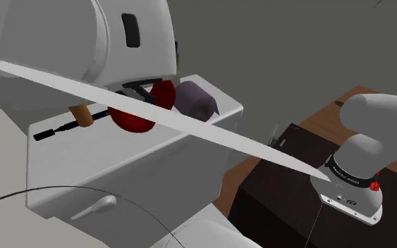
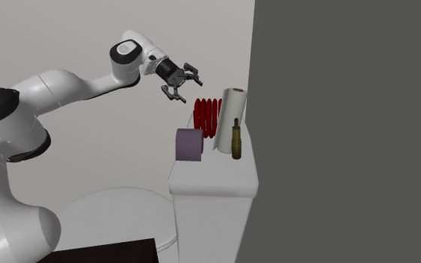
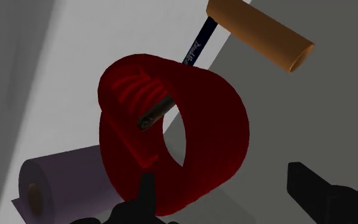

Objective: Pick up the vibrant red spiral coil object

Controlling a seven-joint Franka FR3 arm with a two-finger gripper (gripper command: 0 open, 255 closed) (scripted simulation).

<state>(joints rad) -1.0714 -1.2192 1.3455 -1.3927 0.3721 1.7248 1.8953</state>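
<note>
Wrist view: the coil [image 3: 171, 146] lay just ahead of the pincer [image 3: 222, 181], nearer one finger than the other, its bore partly facing the camera.
Pincer: its fingers stood wide apart, held nothing and were clear of the coil.
Coil place: it lay on its side on the white tabletop [image 2: 216, 179], below and beyond the pincer.
Long axis: it ran towards the white roll [image 2: 229, 119], close against it.
Neighbours: a purple roll [image 2: 189, 144] and a bottle [image 2: 237, 140] stood just beside, and an orange-handled tool [image 3: 260, 35] lay near.
Room: there was open space above and on the arm's side, with a grey wall [image 2: 336, 112] close beyond.
</note>
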